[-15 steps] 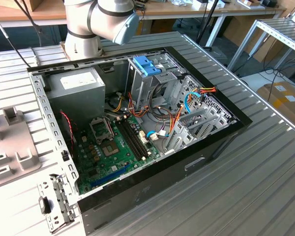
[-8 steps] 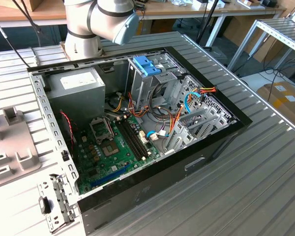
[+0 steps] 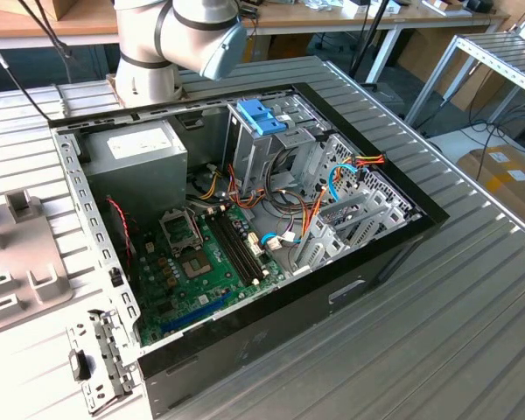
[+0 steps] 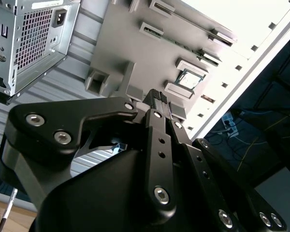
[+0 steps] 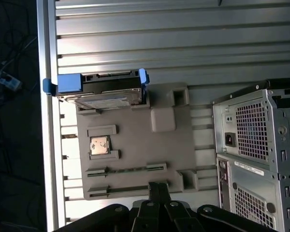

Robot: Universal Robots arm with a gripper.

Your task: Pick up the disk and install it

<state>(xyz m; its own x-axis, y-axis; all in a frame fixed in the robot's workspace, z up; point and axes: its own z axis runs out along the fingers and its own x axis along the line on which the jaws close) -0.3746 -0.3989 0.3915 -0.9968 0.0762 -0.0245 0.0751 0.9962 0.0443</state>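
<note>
Disk (image 5: 102, 94) in blue carrier lies at one edge of the grey parts tray (image 5: 135, 145), near the computer case (image 5: 256, 145), whose labels are unreadable. Gripper (image 5: 158, 186), fingers pressed together and empty, hovers over the tray.

An open computer case (image 3: 262, 328) lies mid-counter (image 3: 455, 341), with a grey power-supply box (image 3: 144, 157) in one corner beside the green motherboard (image 3: 192, 271). A grey moulded tray (image 3: 44, 254) sits at the counter's edge on the exterior view's left. A metal bracket (image 3: 105, 367) lies just beside the case.

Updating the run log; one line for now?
gripper shut, empty | disk on grey tray, not picked | computer case open
</note>
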